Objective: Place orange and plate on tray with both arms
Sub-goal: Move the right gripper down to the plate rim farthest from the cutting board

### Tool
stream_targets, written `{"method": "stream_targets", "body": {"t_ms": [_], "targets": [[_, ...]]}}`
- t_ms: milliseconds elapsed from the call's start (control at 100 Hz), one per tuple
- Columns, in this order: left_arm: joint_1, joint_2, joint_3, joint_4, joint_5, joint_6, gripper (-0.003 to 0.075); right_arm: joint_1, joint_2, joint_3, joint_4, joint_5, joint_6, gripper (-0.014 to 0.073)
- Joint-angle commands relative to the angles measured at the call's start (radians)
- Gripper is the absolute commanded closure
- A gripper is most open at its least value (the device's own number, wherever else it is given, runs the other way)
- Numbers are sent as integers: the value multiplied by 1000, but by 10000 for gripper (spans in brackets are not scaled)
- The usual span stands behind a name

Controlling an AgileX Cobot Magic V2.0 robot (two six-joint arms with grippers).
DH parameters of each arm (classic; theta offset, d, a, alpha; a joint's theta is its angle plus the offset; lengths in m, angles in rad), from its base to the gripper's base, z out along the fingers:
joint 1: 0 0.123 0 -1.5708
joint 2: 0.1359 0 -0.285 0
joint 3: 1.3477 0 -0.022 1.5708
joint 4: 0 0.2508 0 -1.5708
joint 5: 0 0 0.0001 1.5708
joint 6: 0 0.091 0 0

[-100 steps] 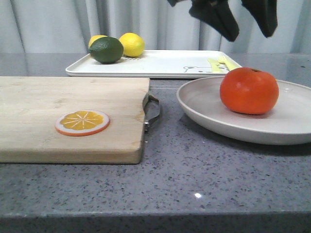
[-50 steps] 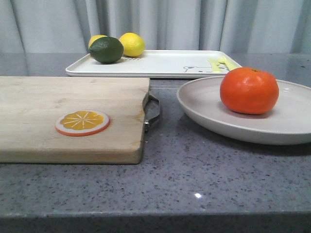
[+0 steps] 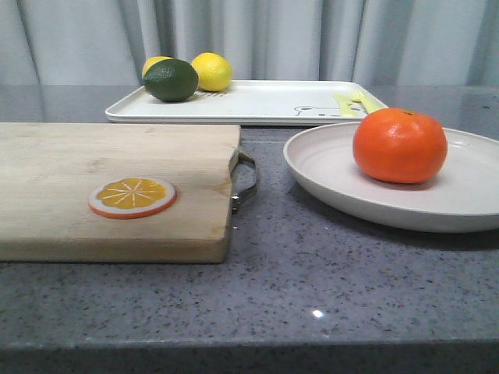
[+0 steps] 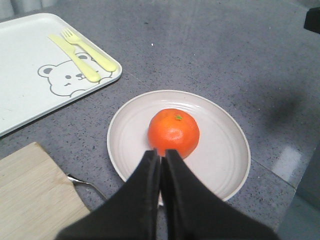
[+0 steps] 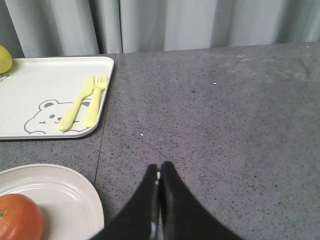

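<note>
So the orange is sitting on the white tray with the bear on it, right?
Not quite. The orange sits on the round plate, not on the bear tray, which lies behind it. The front view shows this.

kitchen-style setup | grey stone countertop | wooden cutting board | curtain

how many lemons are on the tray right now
2. Both yellow lemons sit at the far left end of the tray: one lemon stands just right of the dark green lime, the other lemon peeks out behind the lime, mostly hidden.
</note>
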Motion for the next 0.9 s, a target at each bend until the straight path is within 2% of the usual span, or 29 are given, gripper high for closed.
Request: {"method": "stream_targets", "body": {"t_ms": [0,220,430,720,890], "targets": [[4,-98,48,-7,-131,3,740,-4,7,-36,-5,-79,-8,660],[4,-285,243,-7,-218,3,740,-4,7,-36,-5,-78,-8,660],[4,-437,362,-7,-253,3,740,-4,7,-36,-5,-78,-8,660],[4,-479,389,-7,-262,3,741,-4,8,-39,-5,-43,-8,660],[4,-479,389,-7,-262,3,741,0,66,-80,-5,106,-8,637]]}}
